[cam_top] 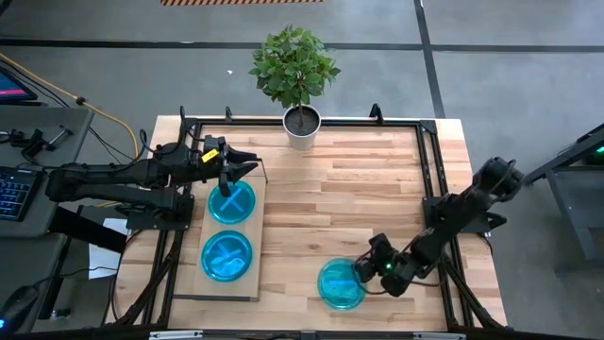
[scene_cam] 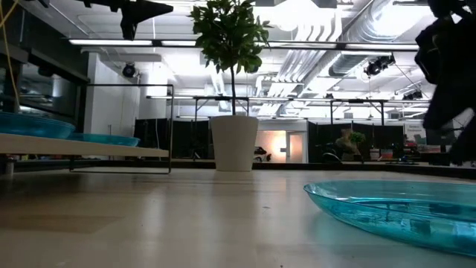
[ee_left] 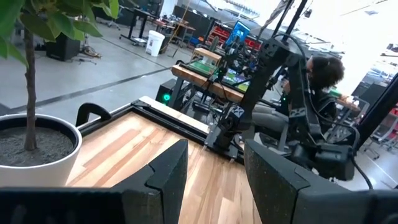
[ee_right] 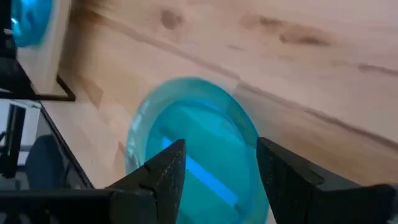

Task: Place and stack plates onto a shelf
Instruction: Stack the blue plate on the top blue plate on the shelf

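Observation:
Two cyan-blue plates sit flat on the pale wooden shelf (cam_top: pixel 226 283) at the table's left: a far plate (cam_top: pixel 231 203) and a near plate (cam_top: pixel 226 255). In the low view the shelf (scene_cam: pixel 82 146) stands raised on the left. A third plate (cam_top: pixel 340 283) lies flat on the tabletop near the near edge and fills the low view's right foreground (scene_cam: pixel 401 212). My left gripper (cam_top: pixel 241 168) hovers open above the far shelf plate, pointing toward the table's right. My right gripper (cam_top: pixel 363 271) is open and low at the third plate's right rim; that plate (ee_right: pixel 193 137) lies just ahead of its fingers.
A white pot (cam_top: pixel 302 127) with a leafy plant stands at the table's far edge, in the middle. A black frame (cam_top: pixel 434 189) runs around the tabletop. Bare wood (cam_top: pixel 359 189) lies between the shelf and the right arm. A person (ee_left: pixel 323 74) sits beyond the table.

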### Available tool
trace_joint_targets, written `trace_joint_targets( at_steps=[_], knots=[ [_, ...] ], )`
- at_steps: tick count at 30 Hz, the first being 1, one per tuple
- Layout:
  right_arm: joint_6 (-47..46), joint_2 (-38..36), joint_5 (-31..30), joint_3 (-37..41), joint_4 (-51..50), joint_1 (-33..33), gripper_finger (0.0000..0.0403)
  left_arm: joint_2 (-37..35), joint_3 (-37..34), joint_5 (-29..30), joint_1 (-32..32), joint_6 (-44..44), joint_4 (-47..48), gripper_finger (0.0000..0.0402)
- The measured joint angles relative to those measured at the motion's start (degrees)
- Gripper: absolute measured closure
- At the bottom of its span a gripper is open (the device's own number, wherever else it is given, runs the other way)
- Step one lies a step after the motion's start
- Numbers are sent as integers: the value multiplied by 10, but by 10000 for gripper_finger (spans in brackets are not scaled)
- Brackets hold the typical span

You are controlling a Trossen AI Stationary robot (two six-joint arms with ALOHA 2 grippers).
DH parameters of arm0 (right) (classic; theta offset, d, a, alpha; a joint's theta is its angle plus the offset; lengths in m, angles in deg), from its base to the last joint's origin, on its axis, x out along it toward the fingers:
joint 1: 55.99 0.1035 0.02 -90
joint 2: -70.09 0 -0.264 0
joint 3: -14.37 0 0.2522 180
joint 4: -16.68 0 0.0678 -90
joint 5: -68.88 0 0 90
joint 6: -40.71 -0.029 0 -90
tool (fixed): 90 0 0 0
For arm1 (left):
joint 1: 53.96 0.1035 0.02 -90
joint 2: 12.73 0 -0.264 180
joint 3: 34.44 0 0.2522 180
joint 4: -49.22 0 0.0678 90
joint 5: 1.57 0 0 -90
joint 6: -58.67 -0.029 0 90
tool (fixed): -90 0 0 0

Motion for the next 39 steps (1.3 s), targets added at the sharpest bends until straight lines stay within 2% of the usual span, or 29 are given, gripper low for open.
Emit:
trace_joint_targets(
  at_steps=[4,10,15,26,31,34,39],
  knots=[
    [1,36,-37,-20,2,0,222,0,0,0,0,0,-4,255],
    [1,100,-36,-46,2,0,222,0,0,0,0,0,-4,255],
    [1,124,-41,-57,-1,-1,222,0,0,1,0,0,-8,255],
    [12,103,-41,-57,7,-4,222,0,0,2,0,10,-7,255],
    [50,75,-44,-57,3,-4,222,0,0,2,0,10,-7,255],
    [76,47,-57,-57,-29,-4,222,2,0,4,0,10,-8,255],
    [53,37,-21,-57,-117,-4,222,13,0,11,0,15,-8,255]
  ],
)
